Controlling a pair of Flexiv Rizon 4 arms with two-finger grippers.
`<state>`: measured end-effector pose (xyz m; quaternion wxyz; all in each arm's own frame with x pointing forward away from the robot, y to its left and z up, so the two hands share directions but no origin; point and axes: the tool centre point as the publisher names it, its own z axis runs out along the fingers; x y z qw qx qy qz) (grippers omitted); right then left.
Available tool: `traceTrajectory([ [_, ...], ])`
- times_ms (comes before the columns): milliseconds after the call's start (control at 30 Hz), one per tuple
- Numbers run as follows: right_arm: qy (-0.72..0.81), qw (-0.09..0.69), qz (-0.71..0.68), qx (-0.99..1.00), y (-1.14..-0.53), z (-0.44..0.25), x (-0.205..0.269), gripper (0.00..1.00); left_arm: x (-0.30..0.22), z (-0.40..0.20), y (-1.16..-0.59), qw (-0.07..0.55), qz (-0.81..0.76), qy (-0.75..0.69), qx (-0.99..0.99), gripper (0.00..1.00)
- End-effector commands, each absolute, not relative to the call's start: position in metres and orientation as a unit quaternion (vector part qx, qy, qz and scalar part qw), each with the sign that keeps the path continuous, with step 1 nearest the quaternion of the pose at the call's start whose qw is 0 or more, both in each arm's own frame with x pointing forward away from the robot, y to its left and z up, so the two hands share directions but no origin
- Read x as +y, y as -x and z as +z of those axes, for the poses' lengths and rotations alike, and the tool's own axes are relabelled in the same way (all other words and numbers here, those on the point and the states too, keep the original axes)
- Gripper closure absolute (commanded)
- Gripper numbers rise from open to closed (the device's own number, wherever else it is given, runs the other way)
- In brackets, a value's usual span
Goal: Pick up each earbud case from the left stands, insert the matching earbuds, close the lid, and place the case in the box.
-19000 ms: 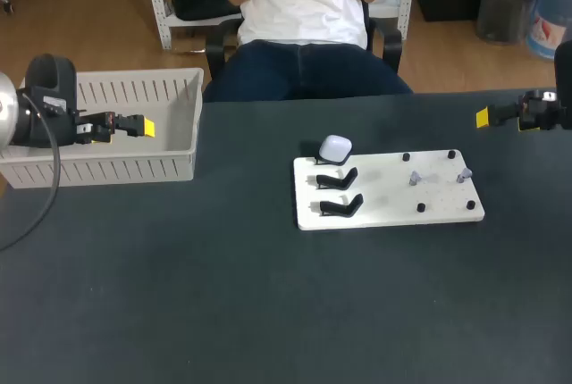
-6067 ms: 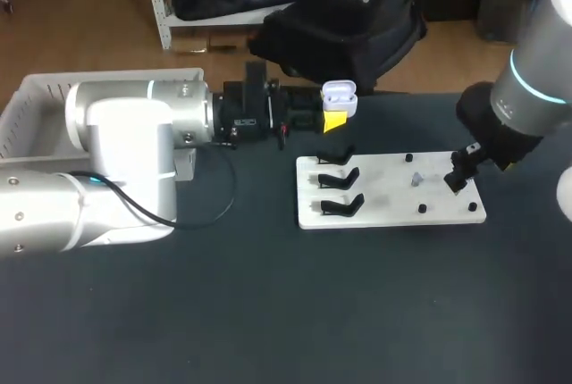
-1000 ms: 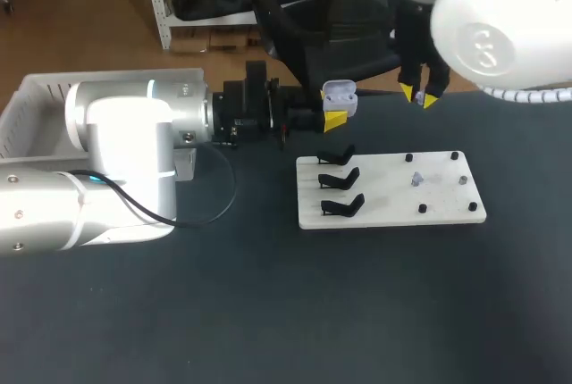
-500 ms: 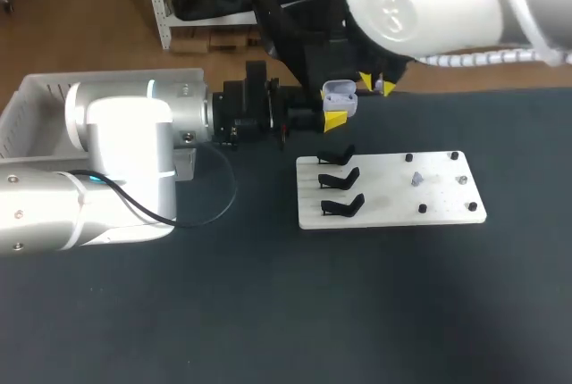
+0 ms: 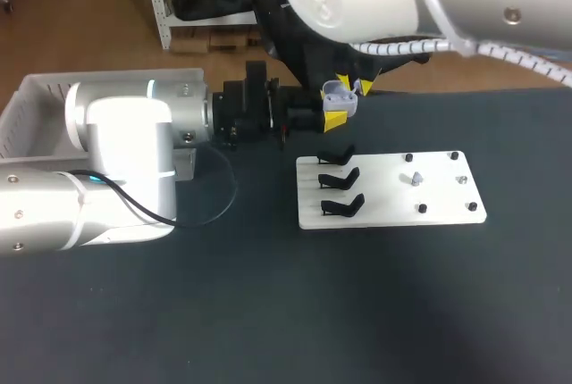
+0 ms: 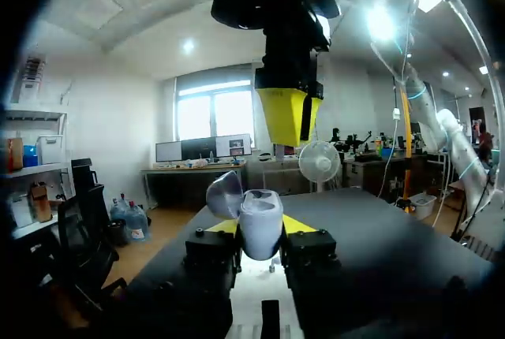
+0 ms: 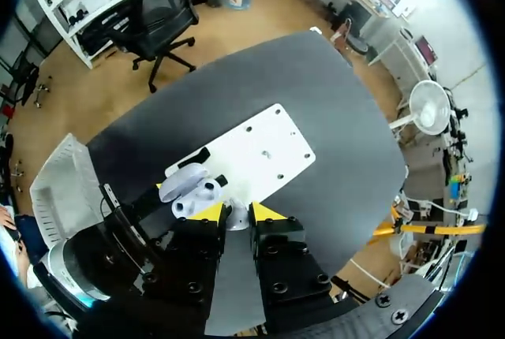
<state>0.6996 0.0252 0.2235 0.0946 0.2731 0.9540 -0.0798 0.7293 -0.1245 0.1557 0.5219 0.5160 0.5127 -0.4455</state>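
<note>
Earbud case (image 6: 260, 229) upright, lid (image 6: 225, 195) open

The left arm (image 5: 116, 161) is held level, its gripper (image 5: 334, 116) clamped on the open case (image 5: 340, 96). The right arm (image 5: 429, 0) is arched in from above, its gripper (image 5: 354, 86) pointed down just over the case, jaws pinched on an earbud (image 7: 235, 217).

Your left arm (image 5: 116, 152) covers the box's (image 5: 116, 76) 6 o'clock side. The earbud (image 7: 236, 218) is mostly buried between the right gripper's (image 7: 237, 212) fingers.
</note>
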Motion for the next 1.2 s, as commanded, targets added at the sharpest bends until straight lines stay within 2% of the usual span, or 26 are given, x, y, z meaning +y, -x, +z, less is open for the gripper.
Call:
traceTrajectory([
  [33, -0.276, 0.088, -0.099, 0.952, -0.705, 0.219, 0.03, 1.0, -0.125, 0.155, -0.727, 0.526, -0.444, -0.514, 0.512, 1.0],
  [1200, -0.289, 0.093, -0.081, 0.949, -0.714, 0.206, 0.039, 1.0, -0.125, 0.155, -0.727, 0.526, -0.444, -0.514, 0.512, 1.0],
])
